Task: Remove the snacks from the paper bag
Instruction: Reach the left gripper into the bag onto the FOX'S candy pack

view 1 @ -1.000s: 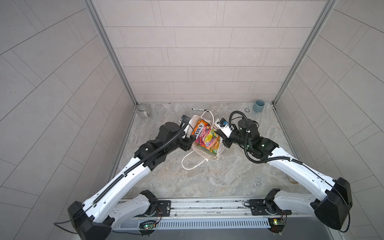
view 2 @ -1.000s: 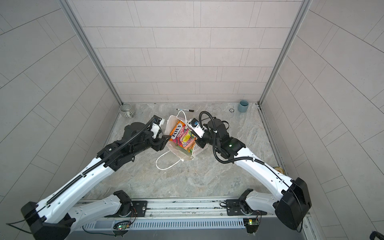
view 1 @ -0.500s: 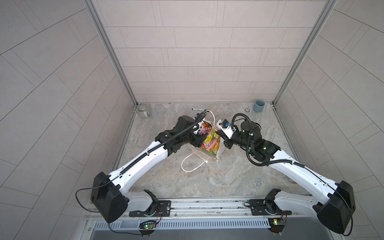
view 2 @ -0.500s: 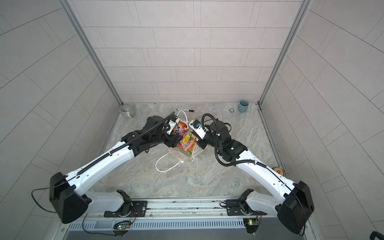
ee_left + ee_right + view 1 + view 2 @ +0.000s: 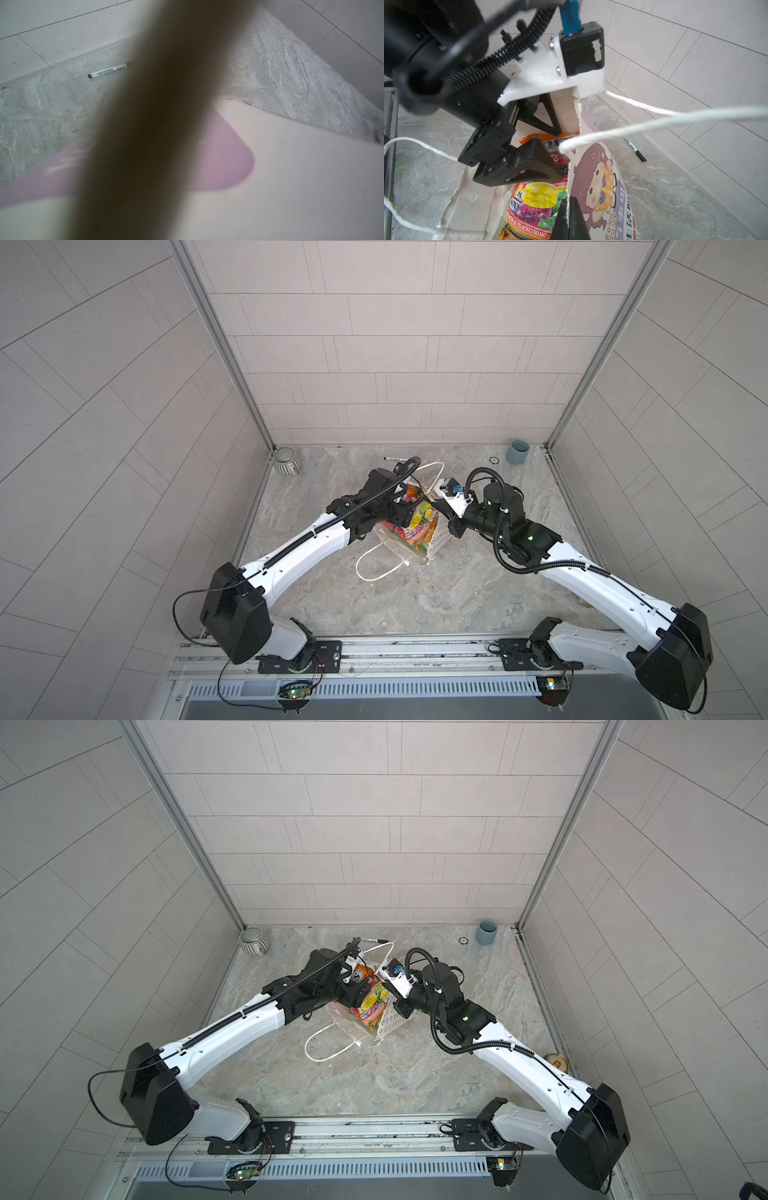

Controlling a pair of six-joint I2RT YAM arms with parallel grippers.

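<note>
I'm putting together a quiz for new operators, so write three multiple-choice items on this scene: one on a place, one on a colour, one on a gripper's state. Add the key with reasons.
1. Where does the blue-grey cup stand?
A) in the far right corner of the table
B) in the middle of it
C) in its near left corner

2. What colour are the cord handles of the paper bag?
A) black
B) white
C) red

3. What is the right gripper doing?
A) hanging wide open, clear of everything
B) shut on nothing
C) shut on the paper bag's rim

Key:
1 A: in both top views the cup sits alone by the back wall, on the right.
2 B: the right wrist view shows white cords.
3 C: it pinches the bag's edge beside the cartoon girl.
</note>
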